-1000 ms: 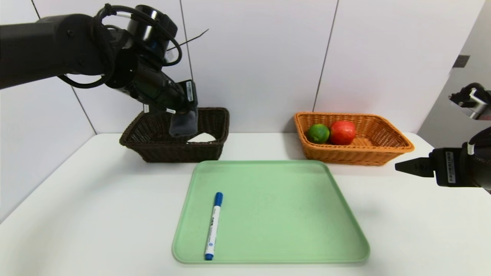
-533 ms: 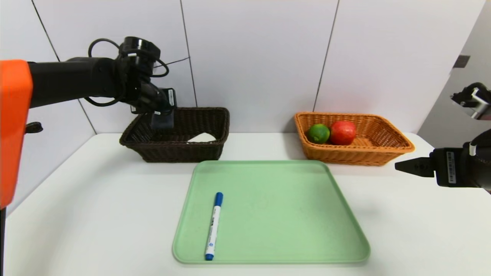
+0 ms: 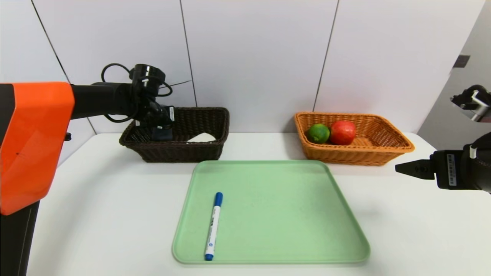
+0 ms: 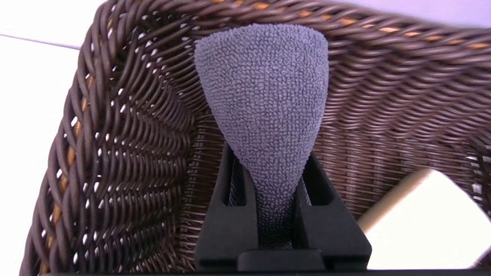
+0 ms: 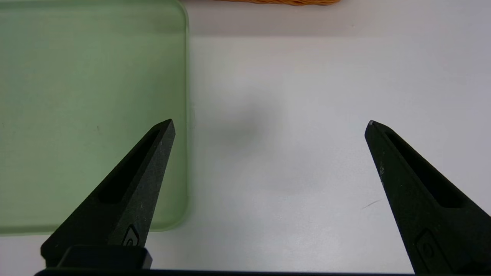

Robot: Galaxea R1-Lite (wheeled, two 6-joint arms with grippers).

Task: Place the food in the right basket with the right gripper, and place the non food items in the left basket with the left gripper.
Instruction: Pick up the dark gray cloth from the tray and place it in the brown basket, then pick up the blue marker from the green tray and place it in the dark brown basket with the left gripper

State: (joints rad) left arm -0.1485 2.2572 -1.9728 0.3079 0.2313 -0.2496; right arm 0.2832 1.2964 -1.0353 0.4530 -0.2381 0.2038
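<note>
1 left claw [image 4: 274, 191] clamped on nubby grey towel [image 4: 264, 88] inside dark woven basket [image 3: 203, 119], right claw [image 5: 270, 126] spread wide

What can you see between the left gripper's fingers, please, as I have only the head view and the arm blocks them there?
Observer: The left wrist view shows the left gripper shut on the grey towel, inside the dark brown basket.
Operator: Is the white item beside the towel or under it?
Observer: Beside it: the left wrist view shows bare basket weave between the towel and the white item.
Operator: And how do the right gripper's fingers stand?
Observer: The right wrist view shows the right gripper with its fingers wide apart and nothing between them, above the table by the green tray's edge.
</note>
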